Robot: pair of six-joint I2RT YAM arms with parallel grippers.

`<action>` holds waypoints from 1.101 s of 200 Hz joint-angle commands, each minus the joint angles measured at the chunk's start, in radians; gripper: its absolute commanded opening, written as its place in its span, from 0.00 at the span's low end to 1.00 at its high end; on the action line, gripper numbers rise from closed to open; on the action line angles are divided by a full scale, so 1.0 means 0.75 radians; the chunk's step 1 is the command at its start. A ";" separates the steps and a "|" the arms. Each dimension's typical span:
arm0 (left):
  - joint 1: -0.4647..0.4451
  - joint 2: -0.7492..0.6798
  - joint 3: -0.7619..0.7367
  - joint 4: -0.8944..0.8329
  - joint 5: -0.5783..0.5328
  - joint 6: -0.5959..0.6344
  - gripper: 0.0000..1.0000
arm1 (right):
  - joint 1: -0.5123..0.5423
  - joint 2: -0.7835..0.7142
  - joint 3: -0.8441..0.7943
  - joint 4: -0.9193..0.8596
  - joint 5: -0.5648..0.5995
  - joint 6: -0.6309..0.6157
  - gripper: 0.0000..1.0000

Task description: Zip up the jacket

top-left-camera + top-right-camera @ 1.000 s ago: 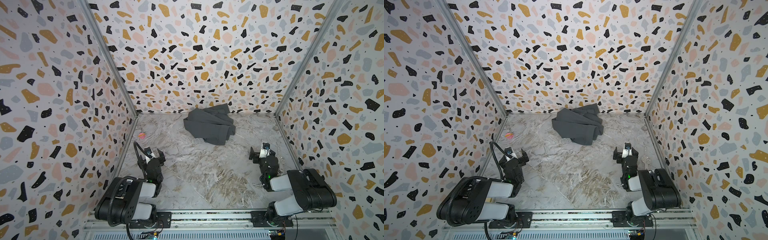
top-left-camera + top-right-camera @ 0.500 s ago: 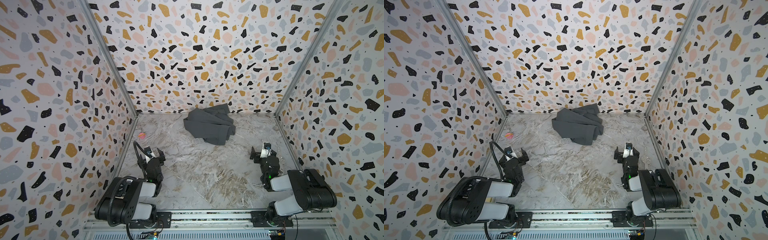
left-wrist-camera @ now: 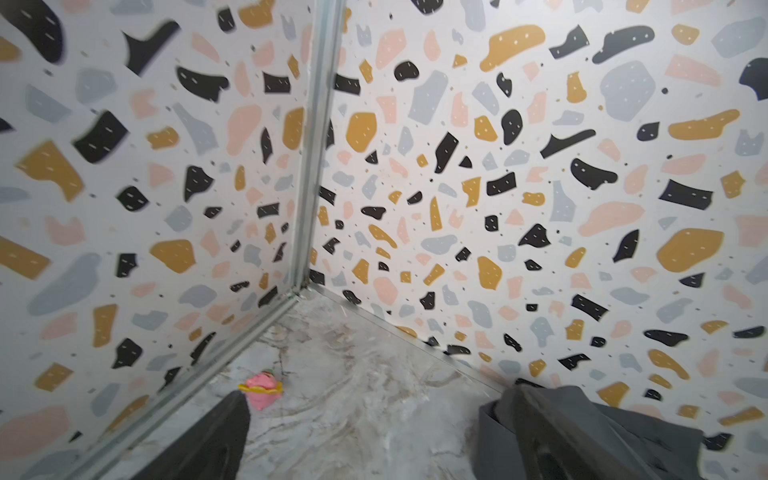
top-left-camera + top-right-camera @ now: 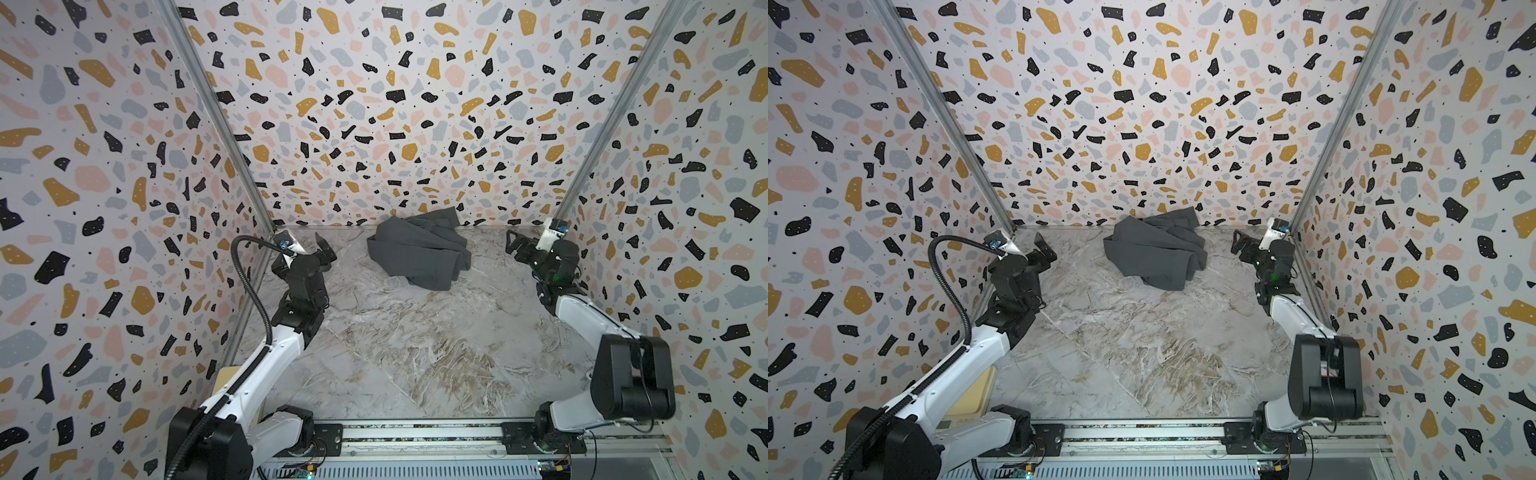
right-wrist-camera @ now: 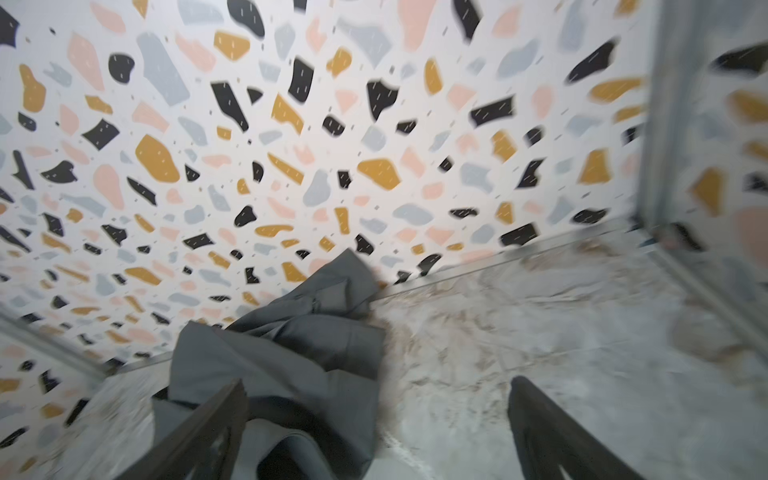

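Both top views: one jacket (image 4: 417,251) is recorded, crumpled on the table (image 4: 415,353) against the back wall, between two grippers. The left gripper (image 4: 324,246) and right gripper (image 4: 513,245) are spread wide, with nothing held or touched.

Left wrist view: the fingers (image 3: 216,440) are spread wide and empty. One small pink object (image 3: 262,388) is noted near the corner.

Right wrist view: the fingers (image 5: 540,424) are spread wide and empty, with the jacket beyond them.

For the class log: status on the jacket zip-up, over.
Left gripper, right gripper open, empty. Jacket crumpled at back wall, untouched. Small pink object beyond left gripper, not blocking.
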 commanded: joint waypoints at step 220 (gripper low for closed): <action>-0.099 -0.174 -0.305 -0.520 0.604 -0.290 1.00 | 1.508 -0.411 -0.293 -0.726 0.455 0.034 0.60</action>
